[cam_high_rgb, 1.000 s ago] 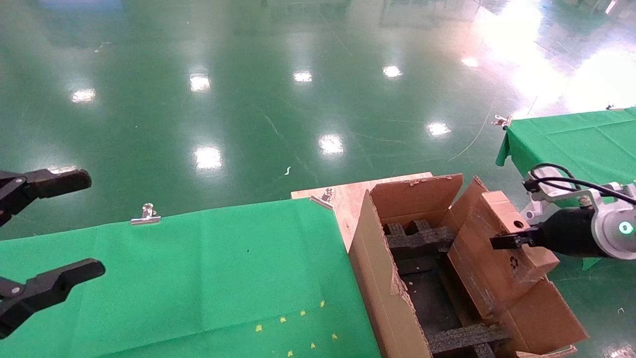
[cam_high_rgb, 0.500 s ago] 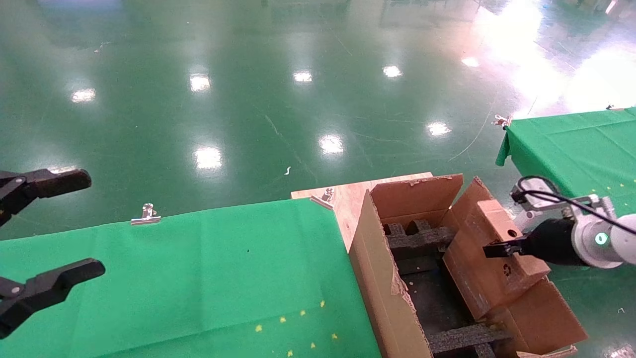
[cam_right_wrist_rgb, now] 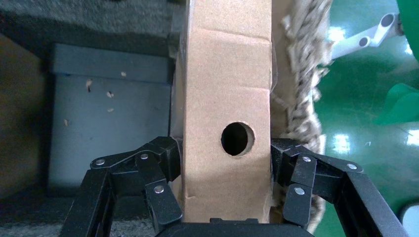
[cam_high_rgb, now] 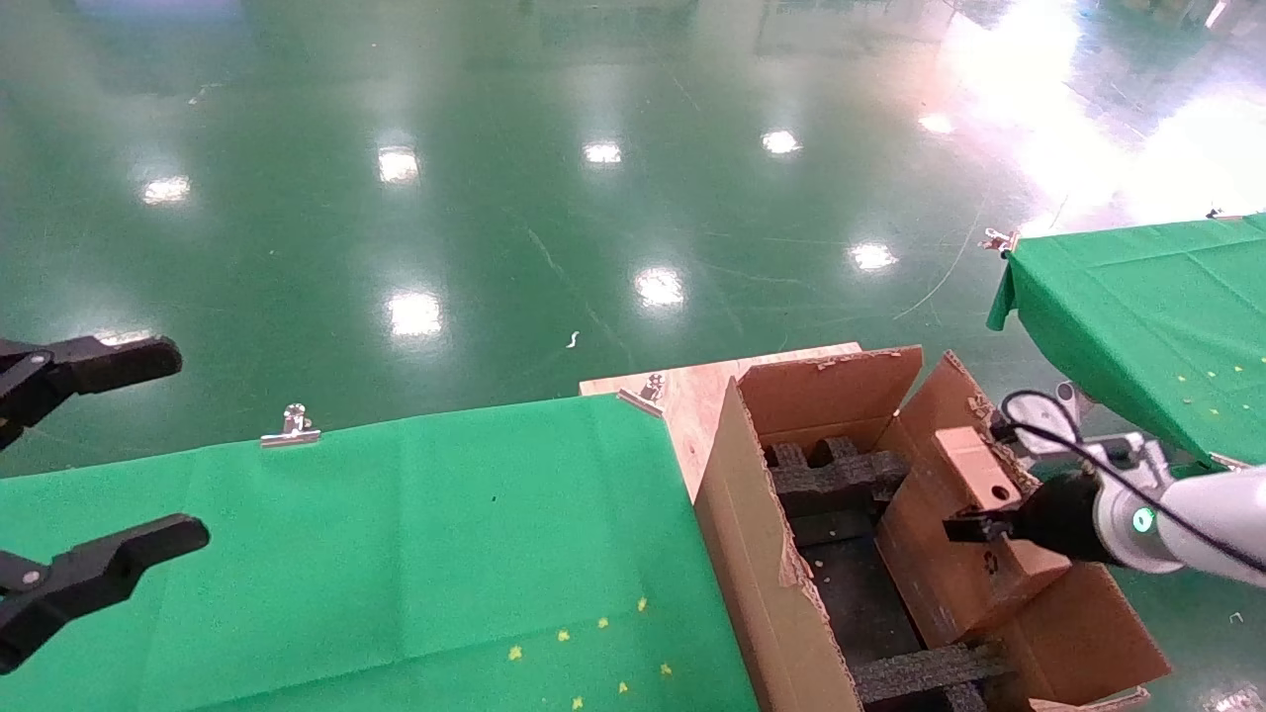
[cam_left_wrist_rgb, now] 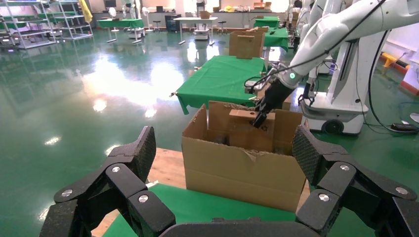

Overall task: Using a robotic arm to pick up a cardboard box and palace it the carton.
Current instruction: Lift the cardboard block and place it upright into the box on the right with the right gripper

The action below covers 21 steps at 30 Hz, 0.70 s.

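My right gripper [cam_high_rgb: 974, 524], on the white robotic arm [cam_high_rgb: 1202, 519] with a green-lit ring, is shut on the small brown cardboard box [cam_high_rgb: 940, 569]. The box stands on edge, tilted, partly inside the carton [cam_high_rgb: 762, 554] against its right-hand torn flap. In the right wrist view the fingers [cam_right_wrist_rgb: 165, 158] clamp both sides of the box [cam_right_wrist_rgb: 227, 84] just below its round hole. Black foam inserts [cam_high_rgb: 836, 475] lie in the carton beside it. The left wrist view shows the carton [cam_left_wrist_rgb: 237, 173], the box [cam_left_wrist_rgb: 242, 133] and the right gripper [cam_left_wrist_rgb: 259, 118]. My left gripper [cam_high_rgb: 168, 450] is open and parked at the left.
A green-covered table [cam_high_rgb: 396, 544] with a metal clip [cam_high_rgb: 290, 427] lies left of the carton. A wooden board [cam_high_rgb: 692, 391] sits under the carton's far corner. Another green table [cam_high_rgb: 1157, 297] stands at the right. Glossy green floor lies beyond.
My right gripper has moved down with the cardboard box, sinking it deeper into the carton along the right flap. The left arm has not moved.
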### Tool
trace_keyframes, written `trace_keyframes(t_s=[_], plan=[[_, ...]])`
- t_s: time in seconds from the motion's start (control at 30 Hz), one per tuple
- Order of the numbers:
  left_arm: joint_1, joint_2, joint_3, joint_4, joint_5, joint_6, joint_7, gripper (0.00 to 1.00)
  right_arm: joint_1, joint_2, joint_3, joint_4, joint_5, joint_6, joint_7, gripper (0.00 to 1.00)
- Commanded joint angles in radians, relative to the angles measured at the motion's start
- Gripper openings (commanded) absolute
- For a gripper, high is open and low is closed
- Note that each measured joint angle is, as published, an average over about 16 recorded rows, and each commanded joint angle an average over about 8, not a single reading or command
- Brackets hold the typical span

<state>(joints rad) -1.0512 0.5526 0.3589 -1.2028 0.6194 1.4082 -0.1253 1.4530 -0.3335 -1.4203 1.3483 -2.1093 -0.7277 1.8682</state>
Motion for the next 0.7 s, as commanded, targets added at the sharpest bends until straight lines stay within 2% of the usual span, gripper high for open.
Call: trace_keyframes(t_s=[0.03, 0.23, 0.43, 0.7], plan=[[0.000, 0.000, 0.000, 0.000, 0.000, 0.000, 0.000, 1.00, -0.019, -0.005, -0.007, -0.001, -0.024, 0.020, 0.025, 0.00], [0.000, 0.000, 0.000, 0.000, 0.000, 0.000, 0.000, 1.00, -0.074, -0.040, -0.012, -0.007, -0.169, 0.054, 0.160, 0.00], [0.000, 0.000, 0.000, 0.000, 0.000, 0.000, 0.000, 1.00, -0.120, -0.078, -0.006, -0.007, -0.311, 0.049, 0.291, 0.00], [0.000, 0.000, 0.000, 0.000, 0.000, 0.000, 0.000, 1.00, -0.164, -0.111, -0.007, -0.002, -0.380, 0.042, 0.372, 0.00]])
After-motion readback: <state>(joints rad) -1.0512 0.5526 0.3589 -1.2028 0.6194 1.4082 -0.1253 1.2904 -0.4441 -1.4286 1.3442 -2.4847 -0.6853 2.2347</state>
